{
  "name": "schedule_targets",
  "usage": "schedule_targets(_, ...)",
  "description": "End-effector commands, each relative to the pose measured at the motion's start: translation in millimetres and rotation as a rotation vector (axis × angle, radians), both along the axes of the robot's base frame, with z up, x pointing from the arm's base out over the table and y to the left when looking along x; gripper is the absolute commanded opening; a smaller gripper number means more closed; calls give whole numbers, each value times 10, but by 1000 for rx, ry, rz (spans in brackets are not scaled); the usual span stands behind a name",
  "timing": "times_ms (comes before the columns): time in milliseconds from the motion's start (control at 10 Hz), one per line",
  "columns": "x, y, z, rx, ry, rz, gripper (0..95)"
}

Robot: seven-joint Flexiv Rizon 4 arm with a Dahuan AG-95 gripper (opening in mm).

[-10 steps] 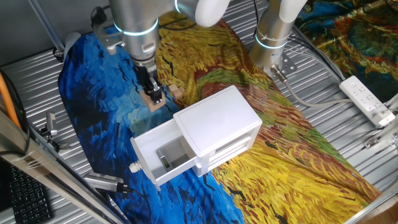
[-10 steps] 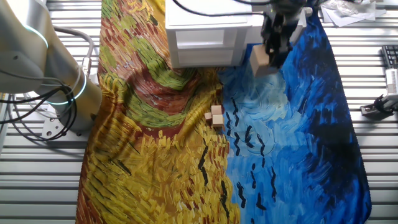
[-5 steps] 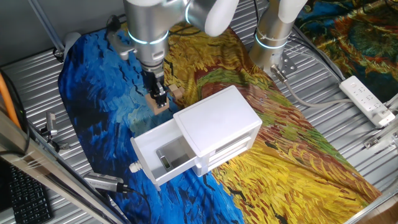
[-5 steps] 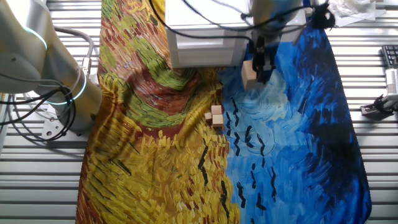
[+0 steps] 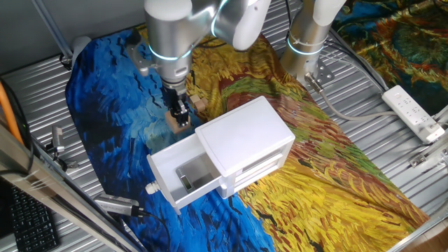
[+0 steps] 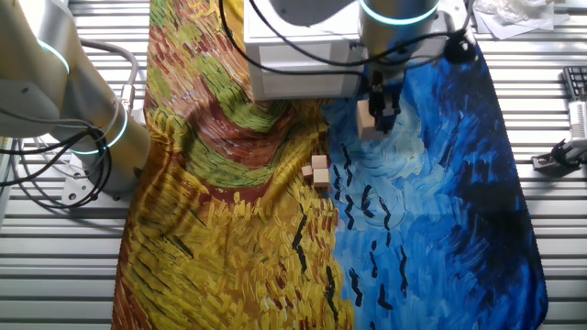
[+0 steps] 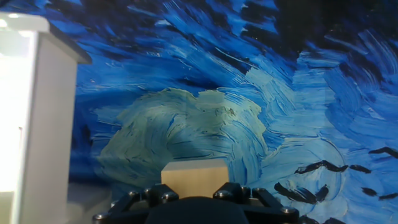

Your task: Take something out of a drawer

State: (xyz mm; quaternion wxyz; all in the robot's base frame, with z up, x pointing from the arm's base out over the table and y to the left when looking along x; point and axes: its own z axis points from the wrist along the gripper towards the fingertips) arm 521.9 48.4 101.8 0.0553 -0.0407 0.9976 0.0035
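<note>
My gripper [image 5: 181, 117] is shut on the light-brown wooden block [image 5: 174, 120], held well above the blue cloth beside the white drawer [image 5: 183, 180]. The drawer stands pulled open from the white cabinet [image 5: 245, 136], its round knob [image 5: 150, 187] toward the front, with a flat grey metal piece [image 5: 186, 180] inside. In the other fixed view the gripper [image 6: 376, 117] holds the block [image 6: 366, 120] in front of the cabinet [image 6: 303, 55]. In the hand view the block [image 7: 194, 180] sits between the jaws, well above the cloth.
Small wooden blocks [image 6: 317, 170] lie on the cloth [image 6: 413, 202] near the held block; several show in the fixed views [image 5: 199, 105]. A second robot base [image 5: 302, 52] stands behind. A power strip [image 5: 413, 110] lies at the right. The cabinet's white side fills the left of the hand view [image 7: 31, 118].
My gripper has lowered the block closer to the cloth. The drawer has stayed open and still.
</note>
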Motion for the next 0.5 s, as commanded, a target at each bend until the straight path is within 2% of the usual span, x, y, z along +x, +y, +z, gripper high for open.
schedule_targets(100, -11, -4, -56, -3, -3, 0, 0)
schedule_targets(500, -17, 2, -110, -4, -8, 0, 0)
